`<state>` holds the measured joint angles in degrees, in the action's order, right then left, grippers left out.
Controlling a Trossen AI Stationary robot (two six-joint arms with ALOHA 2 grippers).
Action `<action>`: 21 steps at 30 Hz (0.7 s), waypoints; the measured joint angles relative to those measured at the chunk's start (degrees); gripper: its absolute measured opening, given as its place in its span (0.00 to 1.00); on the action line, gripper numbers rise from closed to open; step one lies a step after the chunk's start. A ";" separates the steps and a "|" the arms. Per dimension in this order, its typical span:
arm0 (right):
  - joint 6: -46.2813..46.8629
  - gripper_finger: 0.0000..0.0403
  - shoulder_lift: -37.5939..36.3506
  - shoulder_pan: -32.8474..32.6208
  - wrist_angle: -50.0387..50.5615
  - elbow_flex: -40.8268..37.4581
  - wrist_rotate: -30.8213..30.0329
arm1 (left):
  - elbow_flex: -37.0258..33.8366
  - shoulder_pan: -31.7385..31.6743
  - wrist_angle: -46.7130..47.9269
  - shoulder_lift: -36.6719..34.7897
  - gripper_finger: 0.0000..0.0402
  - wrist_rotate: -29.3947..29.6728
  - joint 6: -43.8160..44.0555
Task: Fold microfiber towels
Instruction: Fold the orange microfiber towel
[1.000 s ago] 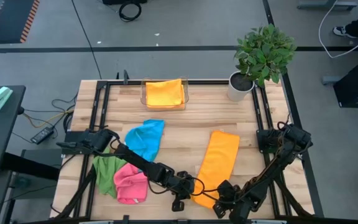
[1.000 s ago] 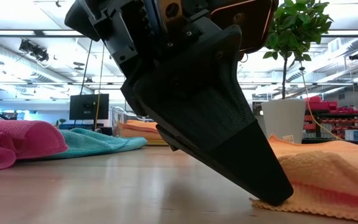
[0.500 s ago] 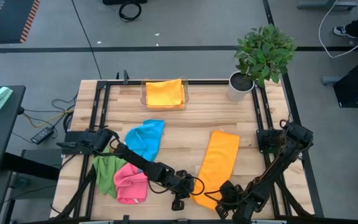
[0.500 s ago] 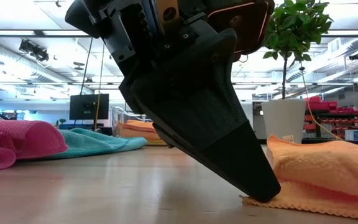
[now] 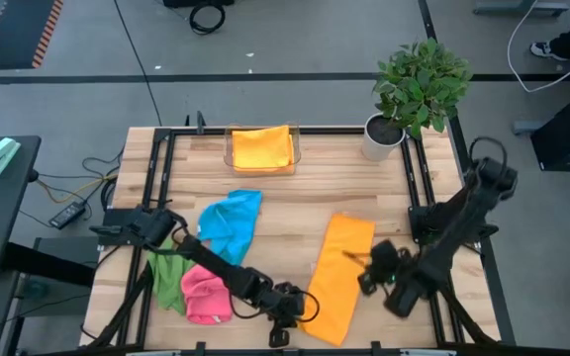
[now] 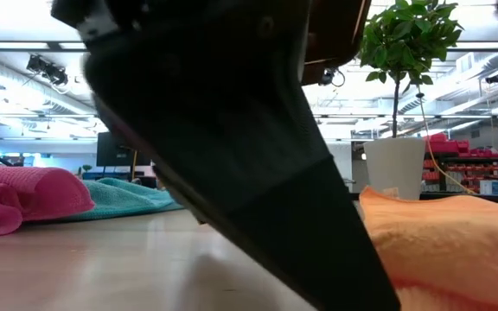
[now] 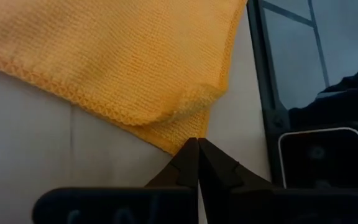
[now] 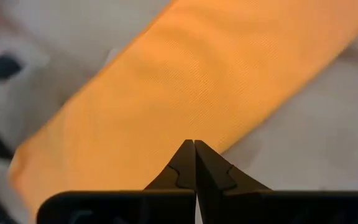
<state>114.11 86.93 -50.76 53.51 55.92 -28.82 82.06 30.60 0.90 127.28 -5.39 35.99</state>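
Orange towel (image 5: 336, 278) lies folded long on the table's front right. Left gripper (image 7: 197, 149) is pressed together at its near corner, right gripper (image 8: 194, 148) closed above it, holding nothing. The low view is mostly blocked by a dark finger.

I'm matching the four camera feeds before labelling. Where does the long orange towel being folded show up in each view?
High view: long orange towel lies right of centre, between both grippers.
Low view: the towel fills the lower right, behind a dark gripper finger.
Left wrist view: towel across the top, its corner at the shut fingertips.
Right wrist view: towel runs diagonally.
Shared landmark: potted plant, also in low view.
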 joint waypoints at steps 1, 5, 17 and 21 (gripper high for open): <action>-0.81 0.01 -2.22 1.26 -0.29 -2.17 0.61 | 0.00 0.31 -0.04 0.00 0.03 0.02 0.76; -4.39 0.01 -10.21 7.20 -3.56 -11.44 3.28 | 0.00 1.20 -0.07 0.00 0.02 0.22 2.11; -19.21 0.01 -17.11 21.18 -14.31 -24.83 6.84 | 0.00 1.03 -0.15 0.00 0.01 0.02 5.66; -22.14 0.01 -17.08 24.20 -17.28 -27.12 7.14 | 0.00 0.79 -0.19 0.00 0.04 -0.04 6.82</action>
<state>91.97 69.84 -26.56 36.23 28.80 -21.68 82.06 31.40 0.71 127.28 -5.43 42.81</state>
